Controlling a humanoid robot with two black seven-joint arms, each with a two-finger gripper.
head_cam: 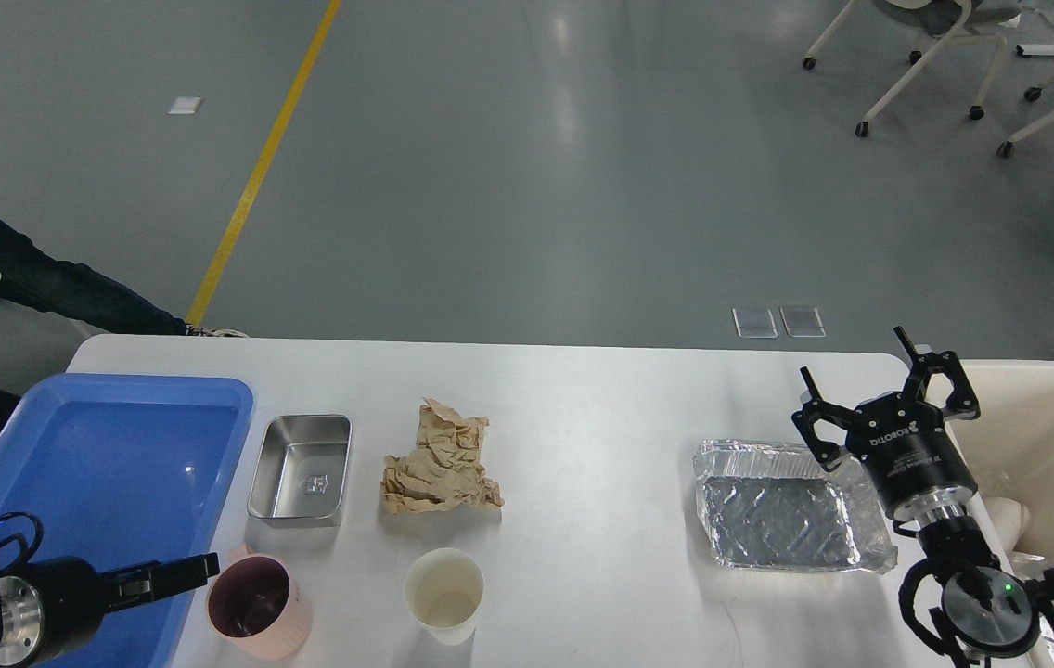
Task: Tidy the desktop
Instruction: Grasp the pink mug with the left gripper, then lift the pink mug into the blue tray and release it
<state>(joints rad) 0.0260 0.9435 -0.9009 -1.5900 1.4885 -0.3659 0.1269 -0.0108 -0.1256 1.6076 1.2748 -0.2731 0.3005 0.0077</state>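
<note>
White rounded tabletop (583, 390) carries one crumpled brown paper (439, 461), one foil tray (782, 506), two cups; right gripper (889, 390) spread wide, left gripper (176, 573) unreadable.

arms: black, silver collars | right gripper (880, 394): black linkage fingers, white lettering (unreadable) | wrist: green LED | left gripper (176, 573): black, cables

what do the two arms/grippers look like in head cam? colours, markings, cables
Both black. The right gripper has two skeletal linkage fingers on a cylindrical body with white lettering, a silver ring below it and a green LED on a lower joint. The left gripper has slim flat fingers, a silver collar and looped black cables behind.
</note>
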